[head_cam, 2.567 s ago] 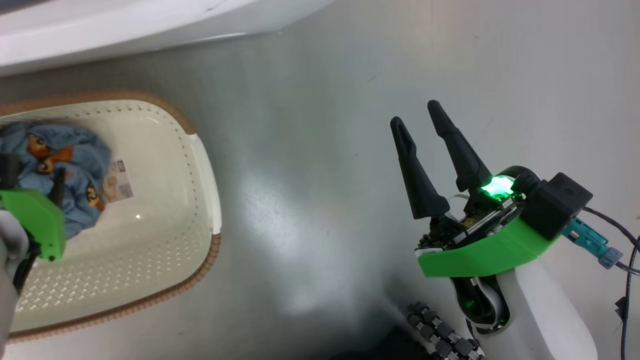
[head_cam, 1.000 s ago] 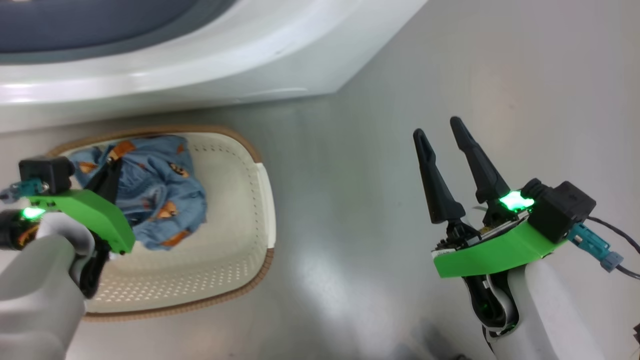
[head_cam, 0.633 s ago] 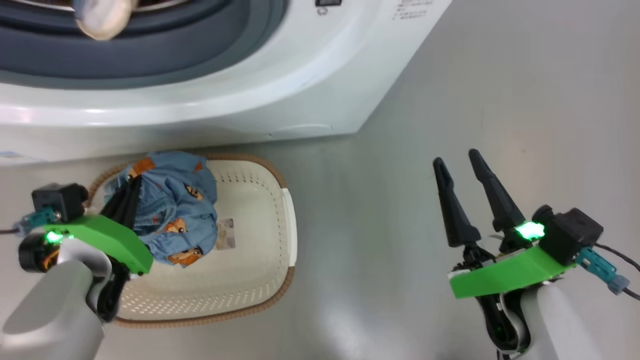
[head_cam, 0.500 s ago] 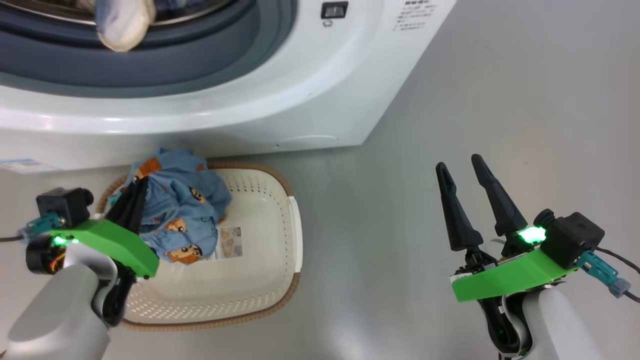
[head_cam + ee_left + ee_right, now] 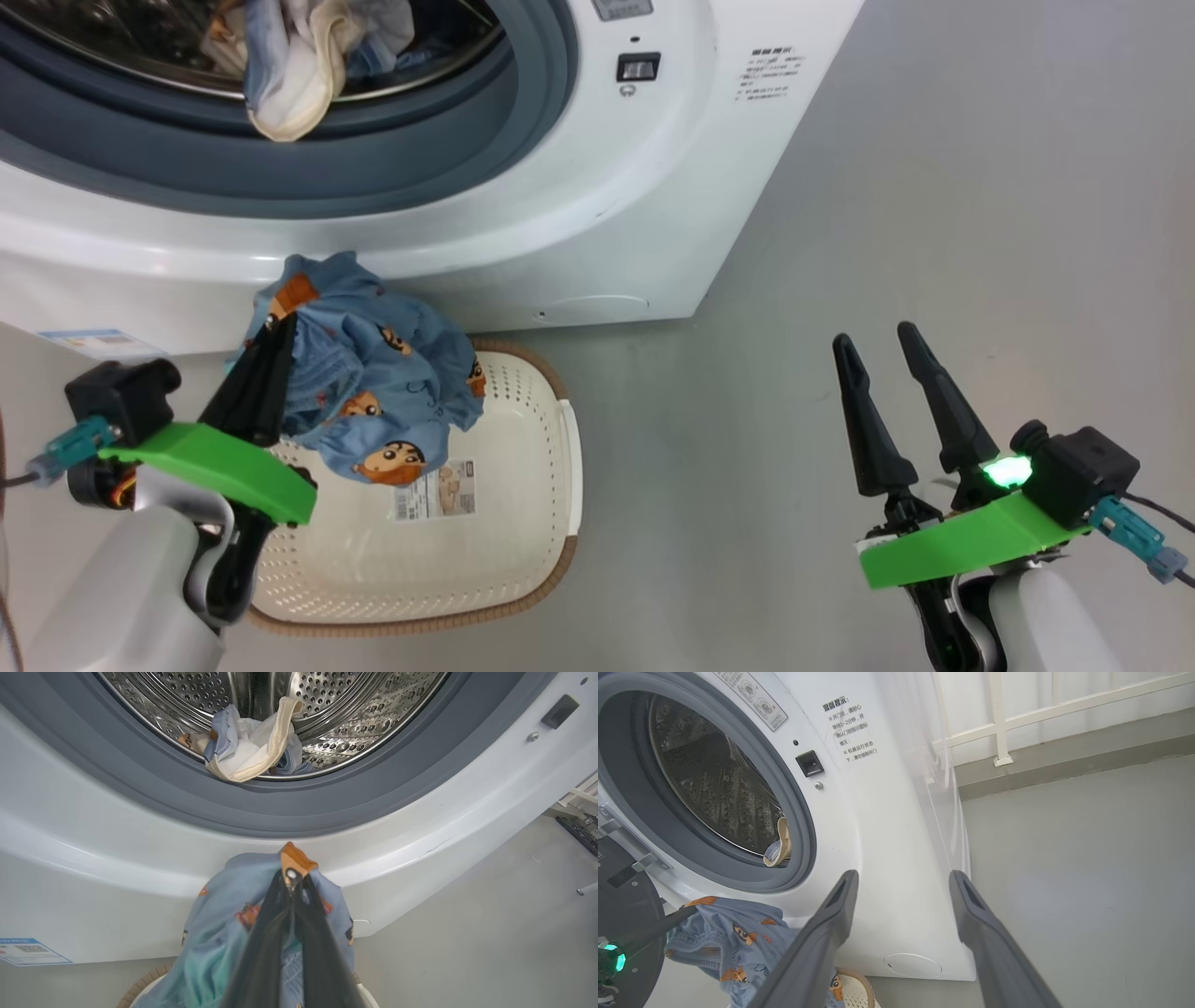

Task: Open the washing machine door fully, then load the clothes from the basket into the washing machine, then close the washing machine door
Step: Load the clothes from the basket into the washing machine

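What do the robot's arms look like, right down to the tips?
The left end effector and right end effector each have two long tapering black fingers. Pale forearms carry bright green wrist plates, black boxes and teal cable plugs.

My washing machine (image 5: pixel 653 215) is white and stands with its mouth open, a grey gasket (image 5: pixel 448 177) ringing the shiny perforated drum (image 5: pixel 364 714). Its black door (image 5: pixel 621 896) is swung out to the side on a metal hinge (image 5: pixel 621 835). A cream-white garment (image 5: pixel 289 84) droops over the drum's lower lip onto the gasket. The light blue garment (image 5: pixel 373 401) with orange cartoon prints hangs pinched in my left claw (image 5: pixel 278 322), above the cream basket (image 5: pixel 523 411) and in front of the machine's lower panel. The basket sits on the floor close against the washer, its label sticker (image 5: pixel 434 490) showing inside.
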Available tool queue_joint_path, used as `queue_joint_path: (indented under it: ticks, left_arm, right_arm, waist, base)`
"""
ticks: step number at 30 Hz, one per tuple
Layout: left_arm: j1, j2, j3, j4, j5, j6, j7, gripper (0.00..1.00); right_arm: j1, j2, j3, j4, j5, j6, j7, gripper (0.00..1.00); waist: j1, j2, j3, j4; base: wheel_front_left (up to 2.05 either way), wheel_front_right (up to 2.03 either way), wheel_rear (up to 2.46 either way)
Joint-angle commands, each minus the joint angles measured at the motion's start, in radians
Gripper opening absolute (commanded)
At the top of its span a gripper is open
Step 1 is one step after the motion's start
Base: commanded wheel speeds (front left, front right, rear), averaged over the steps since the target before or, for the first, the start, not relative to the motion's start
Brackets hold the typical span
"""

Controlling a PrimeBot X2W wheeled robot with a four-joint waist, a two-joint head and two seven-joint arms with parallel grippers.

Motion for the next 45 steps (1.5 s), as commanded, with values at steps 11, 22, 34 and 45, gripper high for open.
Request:
queue_joint_path:
  ticks: [11,22,34,45]
  left_arm:
    - [0.163,0.014,0.201,-0.218,0.102,-0.003,-0.012,0.0]
    - [0.361,-0.029,0.371,-0.398,0.228,0.005,-0.012,0.0]
    - [0.569,-0.062,0.488,-0.594,0.277,0.03,-0.012,0.0]
    - [0.542,-0.086,0.504,-0.609,0.234,0.021,-0.012,0.0]
  right_arm:
    - [0.094,-0.022,-0.016,-0.026,0.022,0.002,-0.005,1.0]
    - [0.182,-0.049,-0.054,-0.031,0.039,0.002,-0.005,1.0]
    - [0.223,-0.068,-0.063,-0.038,0.047,0.002,-0.005,1.0]
    - [0.213,-0.066,-0.054,-0.039,0.039,0.002,-0.005,1.0]
  waist:
    - [0.0,0.0,-0.096,0.017]
    - [0.0,0.0,-0.169,0.047]
    - [0.0,0.0,-0.185,0.057]
    - [0.0,0.0,-0.162,0.056]
  base:
    - [0.0,0.0,0.0]
    - [0.0,0.0,0.0]
    - [0.0,0.0,0.0]
    - [0.0,0.0,0.0]
